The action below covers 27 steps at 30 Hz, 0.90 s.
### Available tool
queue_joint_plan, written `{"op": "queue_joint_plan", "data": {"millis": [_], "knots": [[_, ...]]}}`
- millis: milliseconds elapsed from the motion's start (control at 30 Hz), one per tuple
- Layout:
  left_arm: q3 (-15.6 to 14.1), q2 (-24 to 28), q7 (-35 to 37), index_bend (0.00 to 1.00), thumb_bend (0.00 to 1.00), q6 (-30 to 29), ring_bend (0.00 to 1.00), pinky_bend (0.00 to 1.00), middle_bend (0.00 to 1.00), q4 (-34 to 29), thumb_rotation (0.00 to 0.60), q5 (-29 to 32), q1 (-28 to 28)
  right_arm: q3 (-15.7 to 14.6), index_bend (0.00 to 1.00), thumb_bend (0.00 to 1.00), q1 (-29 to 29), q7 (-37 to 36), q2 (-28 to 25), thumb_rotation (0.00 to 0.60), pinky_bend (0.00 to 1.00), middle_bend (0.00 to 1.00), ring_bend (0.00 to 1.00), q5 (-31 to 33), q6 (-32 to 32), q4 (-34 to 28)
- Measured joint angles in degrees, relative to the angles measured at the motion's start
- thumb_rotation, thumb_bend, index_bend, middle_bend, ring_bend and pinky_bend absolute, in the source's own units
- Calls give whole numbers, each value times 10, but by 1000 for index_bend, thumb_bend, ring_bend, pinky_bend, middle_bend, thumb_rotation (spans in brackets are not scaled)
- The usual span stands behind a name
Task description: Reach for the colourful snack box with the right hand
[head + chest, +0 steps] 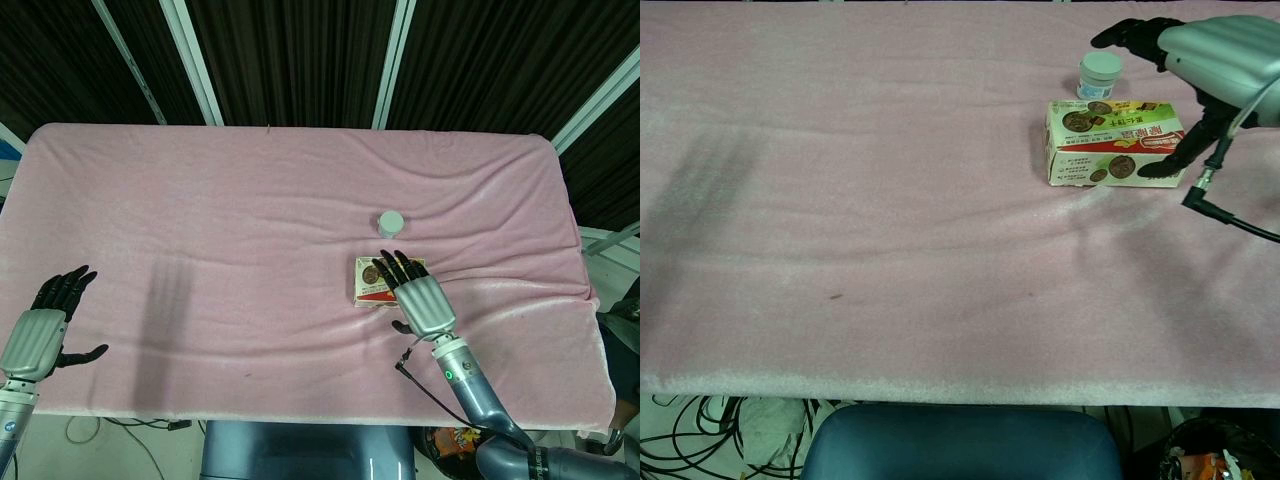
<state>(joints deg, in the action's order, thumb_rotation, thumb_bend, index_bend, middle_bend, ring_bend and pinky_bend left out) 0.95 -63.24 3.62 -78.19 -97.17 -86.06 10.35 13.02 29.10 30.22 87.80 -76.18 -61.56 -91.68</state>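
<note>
The colourful snack box point(372, 281) point(1108, 144) lies flat on the pink cloth, right of centre. My right hand point(420, 298) point(1218, 52) hovers over the box's right half, palm down, fingers spread and holding nothing. In the chest view its thumb hangs down in front of the box's right end; whether it touches the box cannot be told. My left hand point(40, 330) is open with spread fingers at the table's front left corner, far from the box, and shows only in the head view.
A small jar with a pale lid point(391, 222) point(1099, 74) stands just behind the box. A black cable point(1225, 214) hangs from my right wrist. Pink cloth point(250, 220) covers the whole table. A blue chair back point(960, 445) sits below the front edge.
</note>
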Motion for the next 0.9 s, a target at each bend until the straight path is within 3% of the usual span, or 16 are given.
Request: {"op": "queue_joint_plan", "data": {"millis": [300,567,733,767,833,900], "knots": [[0,5,4,0,0,13,0,0,0,-7,600,10,3,21,0,2,64,16,38,600,220,0,0,50,60,83],[0,7,5,0,0,21,0,0,0,-13,600,18,5,21,0,4,104,23,51,600,219,0,0,104,119,138],[0,8,5,0,0,24,0,0,0,-15,600,20,6,10,11,93,118,38,56,600,222,34,21,135,137,167],[0,8,5,0,0,24,0,0,0,-16,600,20,6,7,75,127,120,38,58,600,244,107,78,140,138,172],[0,8,6,0,0,24,0,0,0,-17,600,21,6,4,296,181,120,35,59,600,352,316,261,145,138,175],[1,9,7,0,0,23,0,0,0,-17,600,21,6,2,554,220,119,25,57,600,525,548,493,142,135,170]]}}
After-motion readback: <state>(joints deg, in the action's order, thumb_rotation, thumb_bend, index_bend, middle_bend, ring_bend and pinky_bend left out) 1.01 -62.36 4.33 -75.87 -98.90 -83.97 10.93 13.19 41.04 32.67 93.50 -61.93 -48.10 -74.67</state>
